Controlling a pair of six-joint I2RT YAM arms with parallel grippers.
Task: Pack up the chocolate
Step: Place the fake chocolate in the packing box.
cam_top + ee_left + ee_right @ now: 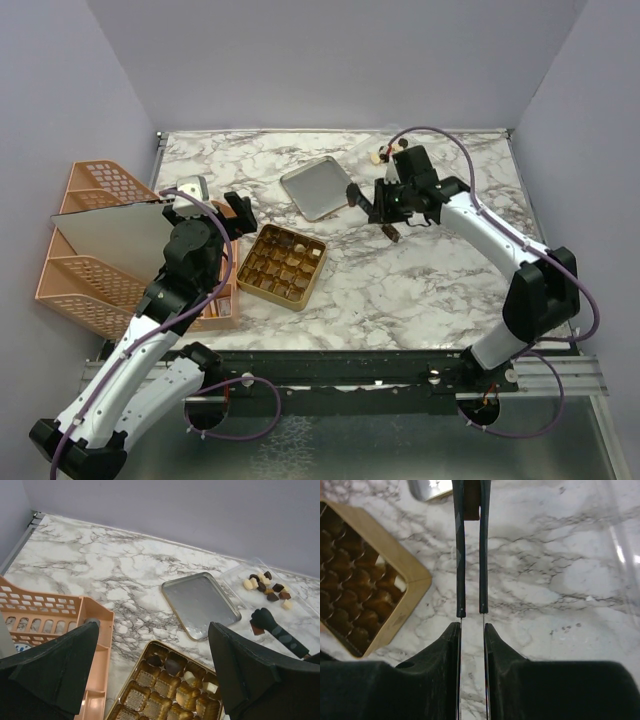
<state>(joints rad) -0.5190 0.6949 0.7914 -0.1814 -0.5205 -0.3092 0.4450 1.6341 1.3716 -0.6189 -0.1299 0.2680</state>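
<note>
1. The right gripper (392,228) clamps a single brown chocolate piece (471,502) between its narrow fingers over the marble table (420,290), just right of the shallow silver tin (320,187); the piece is held clear of the tabletop.
2. The loose chocolates (267,582), dark, tan and cream, lie heaped on a clear sheet (235,575) near the back wall, beyond the held piece.
3. The golden-brown tray (282,265) sits in front of the tin; a few packed pieces (172,666), dark and white, fill compartments along its far side.
4. The left gripper (238,207) hangs with jaws spread wide and nothing between them, beside the tray's left corner and the pink file rack (95,190).
</note>
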